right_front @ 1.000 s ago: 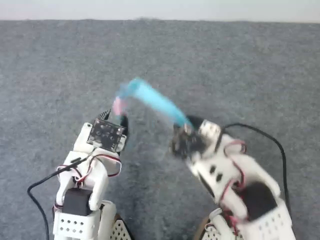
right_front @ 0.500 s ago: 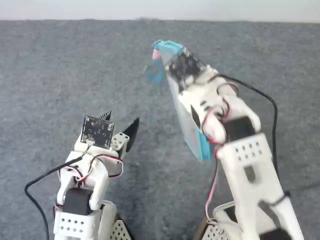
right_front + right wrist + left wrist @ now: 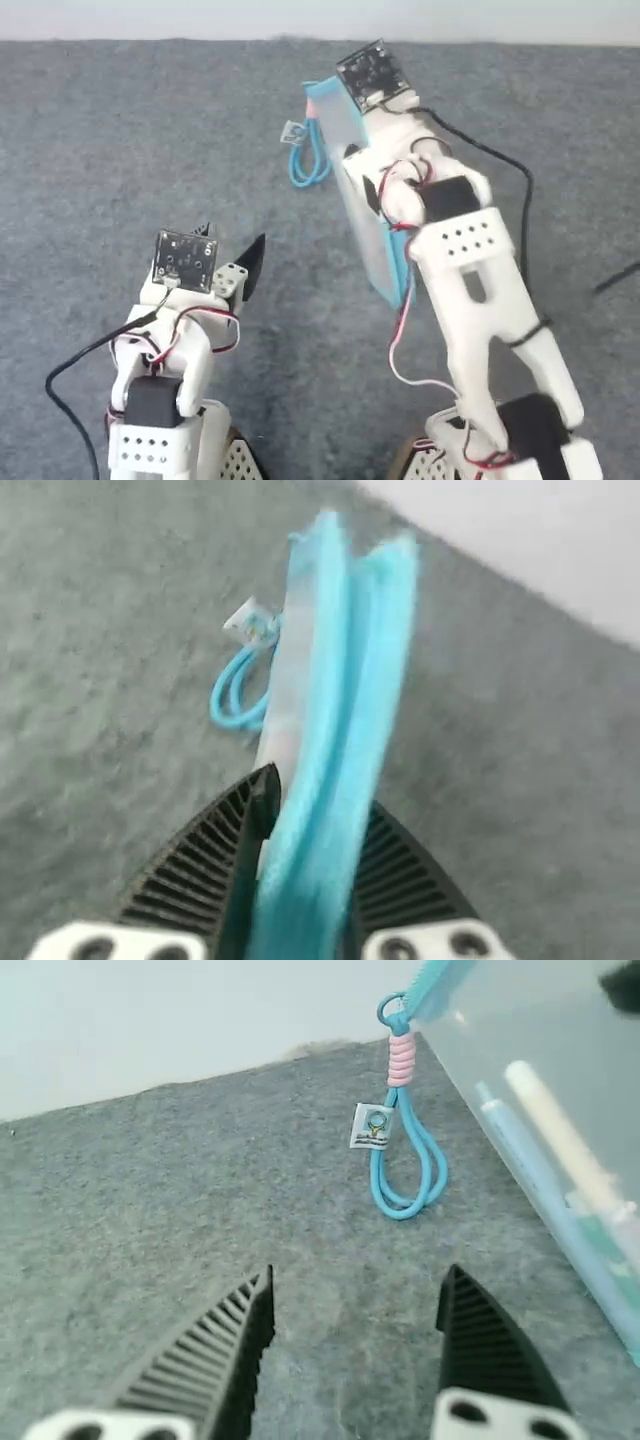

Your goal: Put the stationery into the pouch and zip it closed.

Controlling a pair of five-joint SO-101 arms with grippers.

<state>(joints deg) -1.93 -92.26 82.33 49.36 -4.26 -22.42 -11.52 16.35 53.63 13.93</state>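
I've got the pouch point(image 3: 365, 232) pinched in my right gripper point(image 3: 305, 852) over the mat point(image 3: 120, 130), left gripper's point(image 3: 360, 1274) jaws gaping wide.

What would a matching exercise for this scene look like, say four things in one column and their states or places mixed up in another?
Things:
1. left hand
2. right hand
3. cord
4. pens

States or places:
A. inside the pouch
B. open and empty
C. shut on the pouch
D. looped from the pouch's corner

Pairs: 1-B, 2-C, 3-D, 4-A
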